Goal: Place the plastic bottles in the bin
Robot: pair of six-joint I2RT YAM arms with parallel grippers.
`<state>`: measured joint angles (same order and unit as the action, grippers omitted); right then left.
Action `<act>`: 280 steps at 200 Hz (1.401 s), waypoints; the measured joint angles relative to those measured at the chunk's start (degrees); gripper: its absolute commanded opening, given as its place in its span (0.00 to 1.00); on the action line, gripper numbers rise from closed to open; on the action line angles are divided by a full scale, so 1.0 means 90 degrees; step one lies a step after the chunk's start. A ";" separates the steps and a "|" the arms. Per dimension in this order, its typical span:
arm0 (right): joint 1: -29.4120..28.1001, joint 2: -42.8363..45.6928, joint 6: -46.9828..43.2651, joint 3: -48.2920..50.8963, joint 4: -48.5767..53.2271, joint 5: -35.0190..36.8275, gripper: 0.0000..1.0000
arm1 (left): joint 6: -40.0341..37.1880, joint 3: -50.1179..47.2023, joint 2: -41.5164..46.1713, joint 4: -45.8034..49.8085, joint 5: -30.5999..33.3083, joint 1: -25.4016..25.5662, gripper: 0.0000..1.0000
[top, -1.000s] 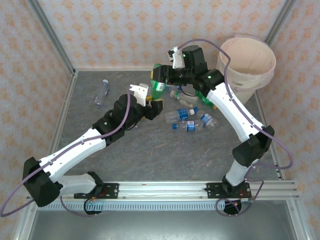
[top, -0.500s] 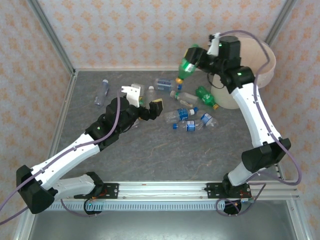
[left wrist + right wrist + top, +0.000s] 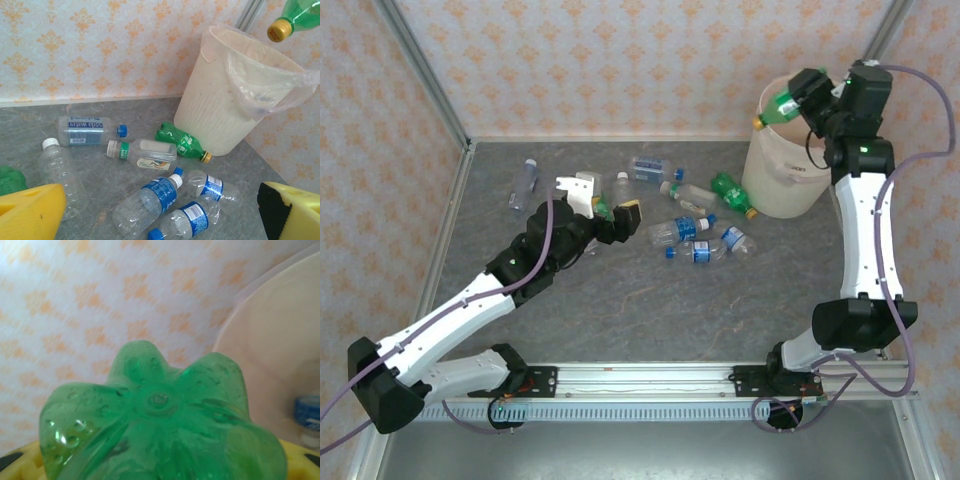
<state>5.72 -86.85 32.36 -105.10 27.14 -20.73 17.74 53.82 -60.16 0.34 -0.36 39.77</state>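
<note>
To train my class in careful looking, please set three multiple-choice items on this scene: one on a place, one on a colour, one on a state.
1. Where is the green bottle that the right claw grips?
A. lying on the table
B. in the air at the rim of the bin
C. standing among the clear bottles

2. What colour is that bottle's cap?
A. yellow
B. blue
C. white

3. How does the left claw stand?
A. shut on a clear bottle
B. shut on the bin's rim
C. open

Answers:
1 B: the top view shows it held up beside the bin's opening.
2 A: the left wrist view shows a yellow cap above the bin.
3 C: its yellow fingers stand wide apart over the table.
</note>
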 measured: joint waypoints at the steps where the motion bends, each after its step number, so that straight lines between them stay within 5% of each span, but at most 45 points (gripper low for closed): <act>1: 0.0012 0.0000 0.0005 -0.0002 0.0000 0.0015 0.45 | 0.0012 0.0000 0.0007 0.0000 0.0000 0.0000 0.99; 127: 0.0372 -0.1787 0.0284 -0.1285 -0.0641 0.3480 0.48 | 0.0364 -0.0214 0.0529 -0.0019 0.0100 0.0000 0.99; 173: 0.0372 -0.2640 0.0221 -0.2212 -0.0316 0.3643 0.65 | 0.0386 -0.0214 0.0537 -0.0017 0.0102 0.0000 0.99; 197: 0.0372 -0.2812 0.0131 -0.2572 -0.0080 0.3529 1.00 | 0.0415 -0.0214 0.0537 -0.0015 0.0151 0.0000 0.99; 280: 0.0311 -0.2545 -0.0172 -0.2601 0.0248 0.3245 1.00 | 0.0546 -0.0214 0.0260 0.0034 0.0313 0.0000 0.99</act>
<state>8.51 -109.75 30.81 -128.51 29.36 8.47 22.65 51.90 -57.82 0.64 2.46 39.77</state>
